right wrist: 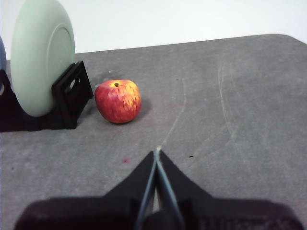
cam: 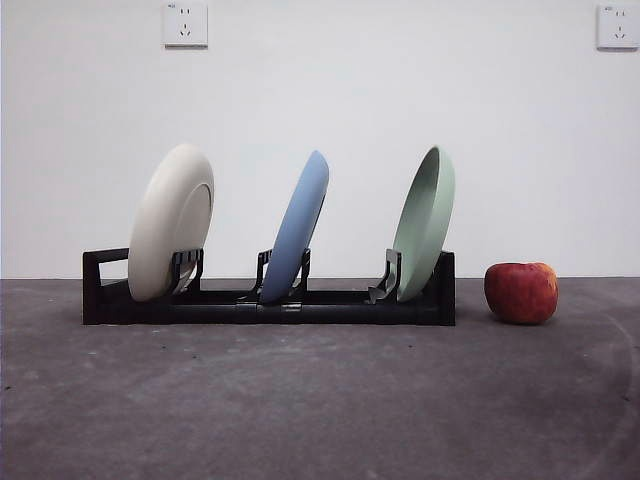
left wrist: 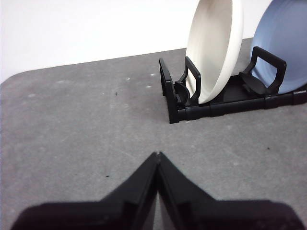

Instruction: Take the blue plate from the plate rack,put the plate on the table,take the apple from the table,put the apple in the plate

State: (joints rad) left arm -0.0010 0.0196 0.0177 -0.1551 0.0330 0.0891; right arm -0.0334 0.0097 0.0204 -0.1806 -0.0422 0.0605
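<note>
Plates stand on edge in a long, low black plate rack (cam: 268, 300) on the dark grey, mottled tabletop (cam: 320, 400): a cream round plate (cam: 172, 220) at one end, the matte periwinkle-blue plate (cam: 298, 225) in the middle slot, and a pale green round plate (cam: 425, 220) at the other end, all leaning the same way. A roundish red apple (cam: 521, 292) with yellow-orange streaks sits on the tabletop just beyond the rack's green-plate end, not touching it. The left gripper (left wrist: 157, 154) hovers above bare tabletop with its jaws pressed together and empty; the rack's cream-plate end lies ahead of the jaws and off to one side, the blue plate just behind the cream one. The right gripper (right wrist: 157, 151) also has its jaws closed on nothing, with the apple ahead of the tips and slightly aside, next to the rack's end frame and the green plate.
</note>
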